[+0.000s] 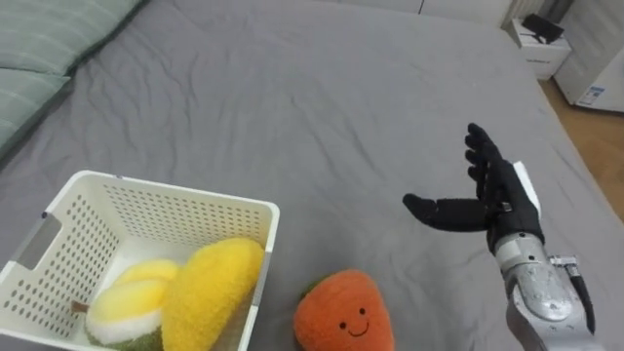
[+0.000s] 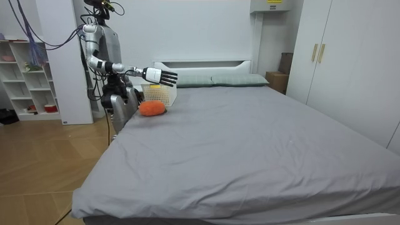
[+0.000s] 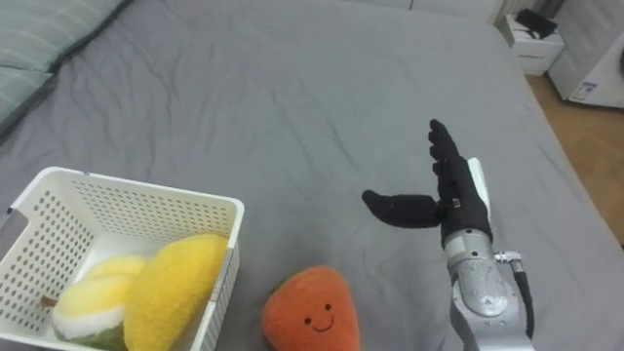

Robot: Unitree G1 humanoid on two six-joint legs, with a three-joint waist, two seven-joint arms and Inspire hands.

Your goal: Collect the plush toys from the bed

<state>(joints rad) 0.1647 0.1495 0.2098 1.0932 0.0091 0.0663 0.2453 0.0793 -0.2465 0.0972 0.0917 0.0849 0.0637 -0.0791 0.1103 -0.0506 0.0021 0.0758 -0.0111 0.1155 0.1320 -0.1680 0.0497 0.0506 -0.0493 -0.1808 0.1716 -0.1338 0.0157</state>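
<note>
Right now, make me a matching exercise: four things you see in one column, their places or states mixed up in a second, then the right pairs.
1. orange plush toy
2. big yellow plush toy
3. white basket
4. right hand

A. inside the basket
B. fingers open, raised over the grey bedcover
C. lying on the bedcover just outside the basket
D. standing on the bedcover with toys in it

Pairs: 1-C, 2-A, 3-D, 4-B

You have the robot standing at the long edge of the bed (image 2: 250, 144), near its head end, right hand (image 2: 164, 77) held out above the bed with fingers straight, and on the bed below it a white basket (image 2: 159, 94) with an orange plush toy (image 2: 152, 108) just beside it.
</note>
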